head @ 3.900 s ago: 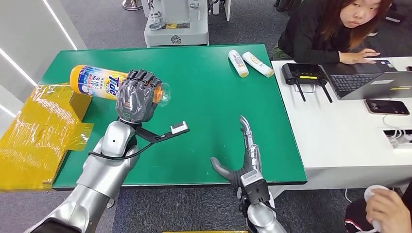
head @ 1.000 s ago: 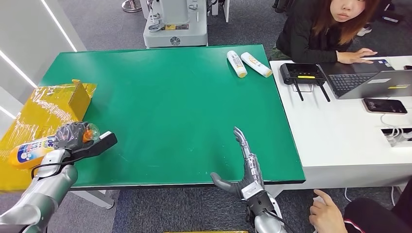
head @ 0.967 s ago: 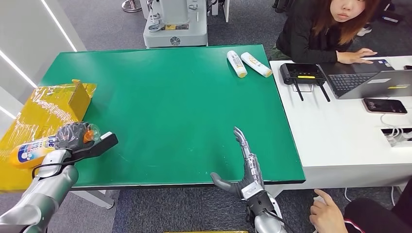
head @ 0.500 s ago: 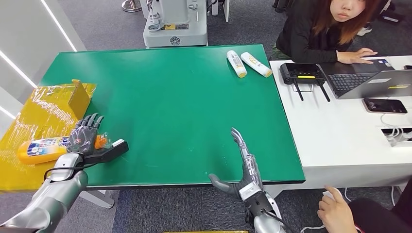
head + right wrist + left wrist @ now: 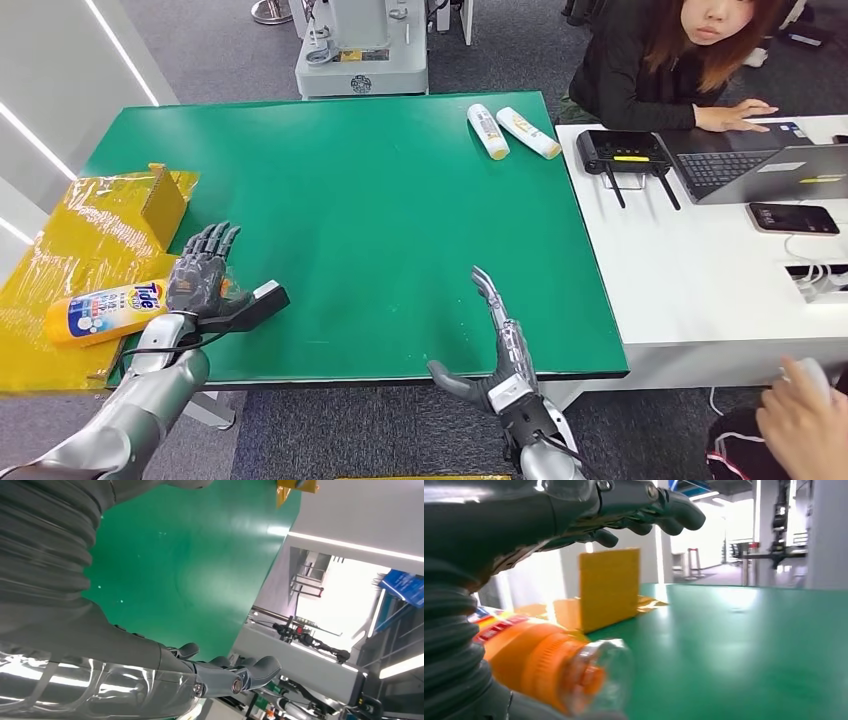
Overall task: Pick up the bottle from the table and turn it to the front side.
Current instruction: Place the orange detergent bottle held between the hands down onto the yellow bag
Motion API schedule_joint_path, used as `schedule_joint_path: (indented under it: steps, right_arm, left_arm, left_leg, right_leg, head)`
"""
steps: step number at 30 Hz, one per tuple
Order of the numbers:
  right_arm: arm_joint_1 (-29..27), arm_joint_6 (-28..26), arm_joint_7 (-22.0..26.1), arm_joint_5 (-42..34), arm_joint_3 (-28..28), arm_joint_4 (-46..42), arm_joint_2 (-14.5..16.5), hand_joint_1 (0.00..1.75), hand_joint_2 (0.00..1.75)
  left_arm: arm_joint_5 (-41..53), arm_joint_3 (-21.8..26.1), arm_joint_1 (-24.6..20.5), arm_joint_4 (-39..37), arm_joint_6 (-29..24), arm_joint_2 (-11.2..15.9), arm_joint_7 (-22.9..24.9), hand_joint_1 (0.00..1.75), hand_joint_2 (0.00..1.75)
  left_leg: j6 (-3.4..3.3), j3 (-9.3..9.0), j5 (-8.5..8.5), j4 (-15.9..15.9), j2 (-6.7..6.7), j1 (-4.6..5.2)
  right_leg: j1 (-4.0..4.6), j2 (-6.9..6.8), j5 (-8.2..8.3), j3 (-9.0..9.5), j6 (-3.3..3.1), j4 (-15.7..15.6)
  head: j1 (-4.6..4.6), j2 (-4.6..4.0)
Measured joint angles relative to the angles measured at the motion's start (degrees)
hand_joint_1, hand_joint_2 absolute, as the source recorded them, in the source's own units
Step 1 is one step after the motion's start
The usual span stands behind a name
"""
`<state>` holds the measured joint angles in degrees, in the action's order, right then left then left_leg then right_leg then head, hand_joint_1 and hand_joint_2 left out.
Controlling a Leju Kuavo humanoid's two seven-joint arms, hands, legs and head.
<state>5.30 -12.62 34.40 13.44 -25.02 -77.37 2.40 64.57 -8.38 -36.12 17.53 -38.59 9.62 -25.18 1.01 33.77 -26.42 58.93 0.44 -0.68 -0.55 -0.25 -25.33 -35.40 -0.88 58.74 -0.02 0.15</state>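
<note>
The orange Tide bottle (image 5: 105,311) lies on its side at the table's front left corner, half over the yellow wrapping, label up, clear cap toward the table's middle. My left hand (image 5: 205,274) hovers over the bottle's neck and cap with fingers spread, holding nothing. In the left wrist view the bottle's orange neck and clear cap (image 5: 564,672) lie under my left hand's fingers (image 5: 644,510), apart from them. My right hand (image 5: 497,335) stands open and flat at the green table's (image 5: 380,210) front edge, thumb out; the right wrist view shows its fingers (image 5: 225,677) bare over the green top.
A yellow wrapped carton (image 5: 95,230) sits on the table's front left corner, its upright flap (image 5: 609,587) close to the bottle. Two small white-and-yellow bottles (image 5: 510,130) lie at the back right. A person sits at the white desk (image 5: 700,260) with a laptop, router and phone.
My left hand carried the bottle from the back left to the front left corner, then let go and spread its fingers, drifting right. The bottle now lies on the yellow wrapping. My right hand barely moved.
</note>
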Motion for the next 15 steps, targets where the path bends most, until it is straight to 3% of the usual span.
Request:
schedule_joint_path:
  steps: [4, 8, 15]
  right_arm:
    - [-0.1, -0.1, -0.2, 0.0, 0.0, 0.0, 0.0, 0.00, 1.75]
    - [-0.5, -0.2, -0.6, 0.2, 0.0, 0.0, 0.0, 0.00, 1.75]
    - [-0.9, 0.0, -0.8, 1.0, 0.0, 0.0, 0.0, 0.00, 1.75]
  left_arm:
    - [-7.6, 2.9, 0.1, 2.0, 0.8, -3.1, -7.0, 0.00, 1.75]
    - [-16.5, 5.5, 1.2, 6.1, 4.9, -6.1, -11.8, 0.00, 1.75]
    - [-24.5, 6.3, 4.9, 16.4, 8.7, -9.9, -13.3, 0.00, 1.75]
  left_leg:
    - [-0.01, 0.01, -0.01, 0.0, 0.03, 0.00]
    - [-0.01, 0.01, -0.01, 0.0, 0.00, 0.01]
    - [-0.03, 0.03, -0.02, 0.0, 0.06, 0.01]
  right_leg:
    - [-0.01, 0.02, 0.00, 0.00, 0.00, 0.0]
    - [-0.01, -0.01, 0.00, -0.01, 0.00, 0.0]
    - [-0.01, 0.04, 0.00, -0.01, 0.00, 0.0]
  head:
    - [-0.01, 0.00]
    - [0.01, 0.00]
    - [-0.01, 0.00]
